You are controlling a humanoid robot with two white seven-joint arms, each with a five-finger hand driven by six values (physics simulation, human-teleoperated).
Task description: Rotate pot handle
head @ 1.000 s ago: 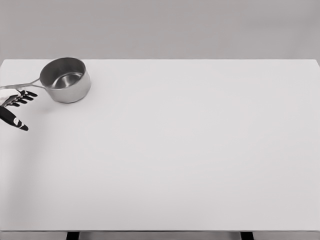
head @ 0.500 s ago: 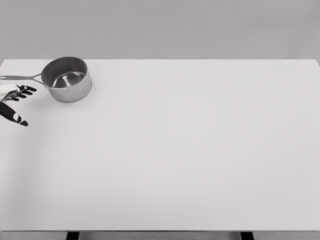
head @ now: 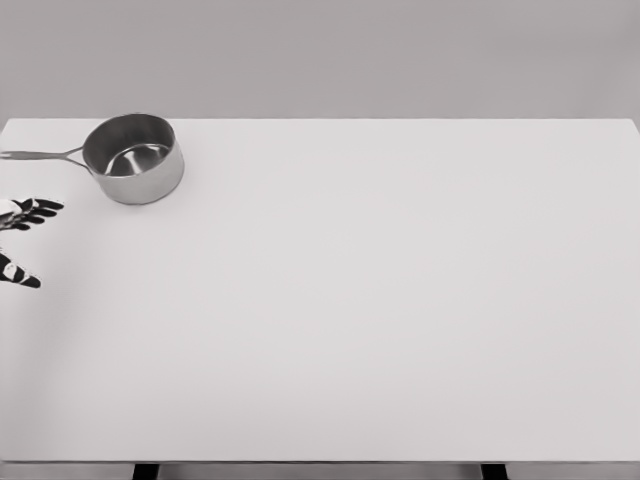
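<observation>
A small steel pot (head: 133, 158) stands at the far left of the white table (head: 380, 300), near the back edge. Its thin handle (head: 40, 155) points left, almost level, and runs to the picture's left edge. My left hand (head: 22, 240) shows at the left edge, in front of the handle and clear of it. Its dark fingers (head: 35, 212) are spread and the thumb (head: 20, 275) sticks out toward me; it holds nothing. The right arm is out of view.
Two dark table legs (head: 146, 471) show below the front edge of the table.
The pot's handle swung a little toward the back, from angled forward to nearly level. My left hand then drew back toward me and to the left, away from the handle.
</observation>
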